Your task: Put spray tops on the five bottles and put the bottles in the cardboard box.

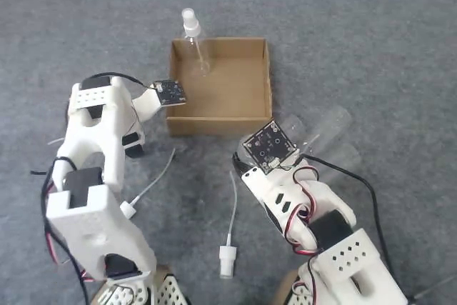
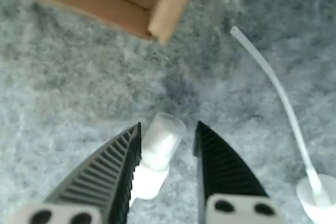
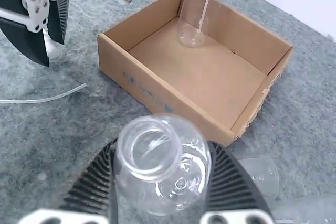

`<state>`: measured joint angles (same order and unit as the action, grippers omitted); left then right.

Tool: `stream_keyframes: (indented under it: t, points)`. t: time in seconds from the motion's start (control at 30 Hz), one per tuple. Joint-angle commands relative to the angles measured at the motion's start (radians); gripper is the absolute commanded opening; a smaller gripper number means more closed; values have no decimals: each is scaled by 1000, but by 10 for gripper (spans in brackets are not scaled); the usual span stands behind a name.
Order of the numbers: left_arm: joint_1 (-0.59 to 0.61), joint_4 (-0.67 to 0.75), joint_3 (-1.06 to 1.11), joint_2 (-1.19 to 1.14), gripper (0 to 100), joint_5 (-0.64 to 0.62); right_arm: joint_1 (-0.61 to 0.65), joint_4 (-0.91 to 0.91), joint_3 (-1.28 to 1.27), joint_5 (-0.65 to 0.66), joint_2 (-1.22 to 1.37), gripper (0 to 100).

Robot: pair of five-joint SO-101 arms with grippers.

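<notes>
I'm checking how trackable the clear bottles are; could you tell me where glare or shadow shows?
Right wrist view: bright glints on the open bottle in the right gripper; high view: even light, lying bottles pale against carpet; left wrist view: soft shadow near the spray top.

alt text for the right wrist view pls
The right gripper holds a clear bottle with no top, neck toward the camera. Beyond it on grey carpet sits the cardboard box, a second bottle upright in a far corner.

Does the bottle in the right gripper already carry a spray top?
No, the bottle held in the right gripper shows an open, bare neck.
</notes>
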<state>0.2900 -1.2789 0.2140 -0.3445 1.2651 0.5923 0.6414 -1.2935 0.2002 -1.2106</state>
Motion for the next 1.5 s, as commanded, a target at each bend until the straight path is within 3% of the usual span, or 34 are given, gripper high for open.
stream_keyframes:
  t: [0.0,0.37,0.6,0.93,1.47]
  points:
    - [0,11,-47,0,68,-58,-7,-28,17,6,-44,26]
    - [0,-2,-62,-3,50,-304,-8,-28,17,6,-44,26]
    - [8,-275,-234,-3,15,-342,-8,-28,17,6,-44,26]
    - [81,-476,-458,-2,15,-351,-15,-28,21,-44,-44,26]
    - [103,-473,-478,322,16,-747,-5,-28,18,-55,-45,27]
